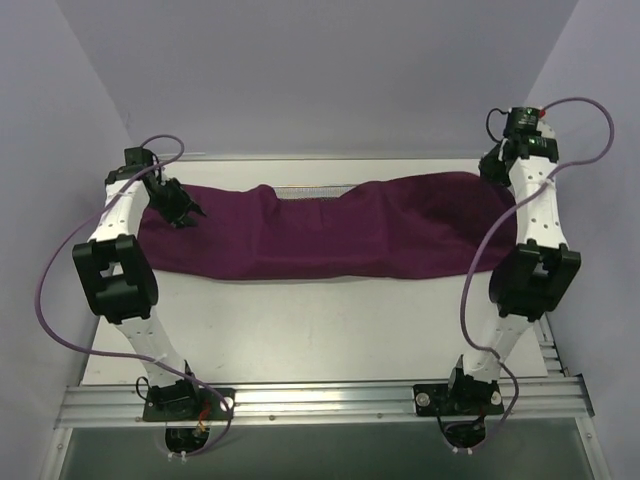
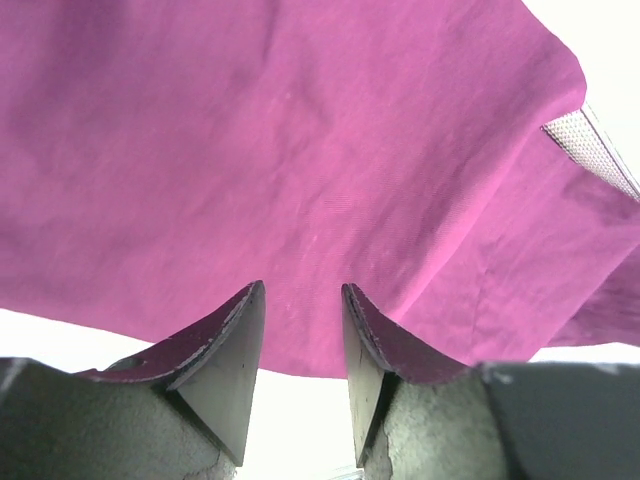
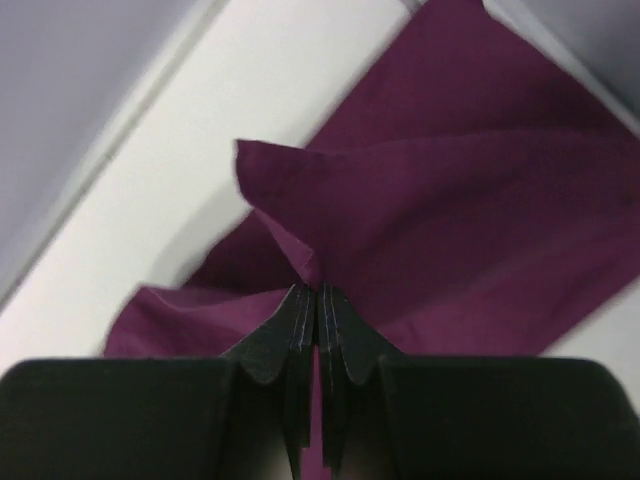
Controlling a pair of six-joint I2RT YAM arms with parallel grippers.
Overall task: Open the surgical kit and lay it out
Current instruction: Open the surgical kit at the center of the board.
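Observation:
The dark purple cloth wrap (image 1: 330, 230) lies spread in a long band across the far half of the table. It covers the wire-mesh tray, of which only a strip of the far rim (image 1: 312, 188) and one corner (image 2: 592, 148) show. My left gripper (image 1: 186, 213) hovers over the cloth's left end, open (image 2: 303, 290), with nothing between its fingers. At the cloth's far right end, my right gripper (image 1: 492, 170) is shut (image 3: 318, 288) on a raised fold of the cloth (image 3: 300, 225). No instruments can be seen.
White tabletop (image 1: 320, 330) runs from the cloth to the near metal rail (image 1: 320, 400). Grey walls close in on the left, right and back. A purple cable loops off each arm.

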